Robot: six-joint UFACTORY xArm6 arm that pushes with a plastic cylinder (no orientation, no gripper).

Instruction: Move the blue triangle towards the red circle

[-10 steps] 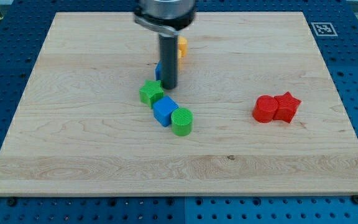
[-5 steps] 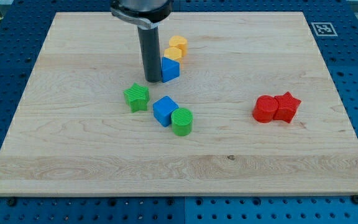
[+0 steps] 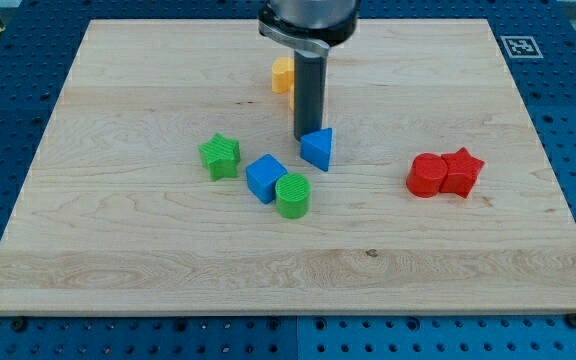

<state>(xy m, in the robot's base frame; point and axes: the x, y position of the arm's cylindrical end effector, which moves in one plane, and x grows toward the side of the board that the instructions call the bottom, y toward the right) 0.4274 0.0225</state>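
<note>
The blue triangle lies near the board's middle. My tip is right against its upper left side, touching or nearly so. The red circle sits at the view's right, with a red star pressed against its right side. The blue triangle is well to the left of the red circle and a little above it.
A green star lies to the left. A blue cube and a green circle touch each other below the tip. Yellow blocks sit above, partly hidden behind the rod. The wooden board lies on a blue pegboard.
My tip swung from the blue triangle's left side to its upper left. The blue triangle slid down and to the right, away from the yellow blocks. The green star was pushed left earlier.
</note>
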